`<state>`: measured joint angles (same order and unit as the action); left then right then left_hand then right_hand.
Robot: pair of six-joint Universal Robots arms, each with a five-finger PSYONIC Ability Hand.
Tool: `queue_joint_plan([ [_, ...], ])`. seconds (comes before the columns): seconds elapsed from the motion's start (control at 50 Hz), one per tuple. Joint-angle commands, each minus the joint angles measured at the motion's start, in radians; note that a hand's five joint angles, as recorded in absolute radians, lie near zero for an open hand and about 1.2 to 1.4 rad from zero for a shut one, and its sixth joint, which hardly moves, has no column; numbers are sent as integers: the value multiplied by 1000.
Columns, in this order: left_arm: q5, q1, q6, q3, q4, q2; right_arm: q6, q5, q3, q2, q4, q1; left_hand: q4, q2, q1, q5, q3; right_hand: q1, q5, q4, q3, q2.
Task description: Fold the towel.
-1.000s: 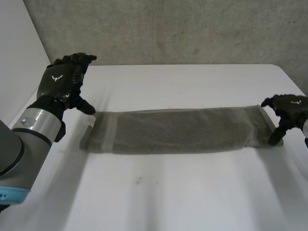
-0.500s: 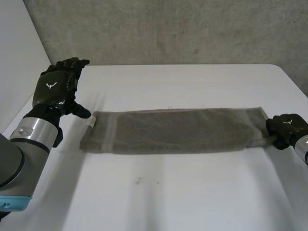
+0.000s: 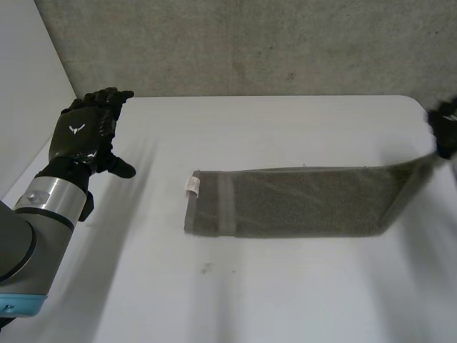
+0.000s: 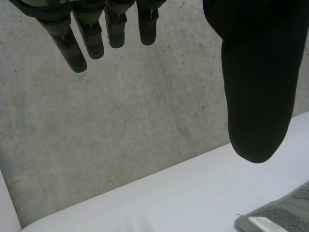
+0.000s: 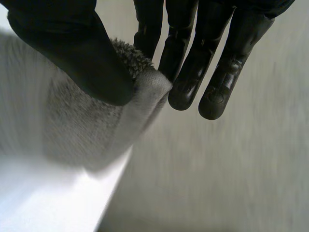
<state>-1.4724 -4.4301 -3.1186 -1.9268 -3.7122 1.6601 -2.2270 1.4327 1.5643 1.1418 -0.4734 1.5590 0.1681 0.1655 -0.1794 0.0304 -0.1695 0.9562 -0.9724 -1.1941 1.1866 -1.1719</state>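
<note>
Right hand (image 3: 444, 127) — partly past the edge, towel (image 5: 82, 125) corner under thumb

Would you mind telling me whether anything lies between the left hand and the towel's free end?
Nothing visible does. Only bare white table lies between the open left hand and the labelled end of the towel, which it does not touch. The right hand pinches the opposite end, lifted off the table.

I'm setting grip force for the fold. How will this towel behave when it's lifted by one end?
Probably floppy: the towel slopes limply from the right hand down to the table. Likely light, since a thumb-and-finger pinch on its end holds it. The nubby pile looks grippy, unlikely to slip.
</note>
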Motion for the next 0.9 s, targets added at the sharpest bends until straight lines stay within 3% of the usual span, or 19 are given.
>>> queue_joint_plan([
  [0.02,-3,0,0,-1,0,-3,-65,-73,-108,-32,21,345,6,9,5,-30,-5,440,-249,-202,210,-224],
  [0.04,-3,0,0,-1,0,-5,-65,-74,-109,-33,21,346,6,9,5,-30,-5,440,-249,-202,210,-224],
  [0.08,-3,0,0,-1,0,-5,-65,-124,-139,-82,21,488,6,9,5,-30,-5,440,-249,-202,210,-224],
  [0.14,-5,-2,0,-4,0,-6,-68,-172,-167,-146,24,599,7,10,4,-30,-6,440,-249,-202,210,-224],
  [0.22,-3,-3,0,-8,0,-8,-68,-218,-187,-230,25,694,6,9,5,-30,-5,440,-249,-202,210,-224],
  [0.36,-3,3,0,-11,0,-3,-59,-218,-211,-366,70,791,6,9,5,-30,-5,440,-249,-202,210,-224],
  [0.38,-3,3,0,-11,0,-3,-62,-216,-216,-370,88,793,6,9,5,-30,-5,182,8,55,-48,33],
  [0.4,-3,6,-2,-14,0,0,-62,-216,-216,-370,88,793,6,9,5,-30,-5,180,11,58,-51,36],
  [0.44,-3,8,-2,-17,0,4,-77,-196,-218,-338,108,787,6,9,5,-30,-5,-448,639,686,-678,664],
  [0.46,-3,11,-3,-18,0,7,-77,-196,-218,-338,108,786,6,9,5,-30,-5,-451,642,689,-682,667],
  [0.48,-3,11,-3,-18,0,7,-94,-174,-216,-297,113,785,6,9,5,-30,-5,-759,950,997,-990,975],
  [0.56,-3,32,-5,-24,-2,15,-277,-80,-181,-151,117,728,6,9,5,-30,-5,-782,972,1020,-1012,997],
  [0.68,-2,78,-6,2,-5,67,-546,-37,-64,-1,186,575,6,9,5,-30,-5,-782,972,1020,-1012,997],
  [0.76,3,129,-9,70,-3,157,-600,-49,51,26,251,445,6,9,5,-30,-5,-782,972,1020,-1012,997],
  [0.9,3,225,-35,196,3,323,-560,-60,198,24,220,314,6,9,5,-30,-5,-782,972,1020,-1012,997],
])
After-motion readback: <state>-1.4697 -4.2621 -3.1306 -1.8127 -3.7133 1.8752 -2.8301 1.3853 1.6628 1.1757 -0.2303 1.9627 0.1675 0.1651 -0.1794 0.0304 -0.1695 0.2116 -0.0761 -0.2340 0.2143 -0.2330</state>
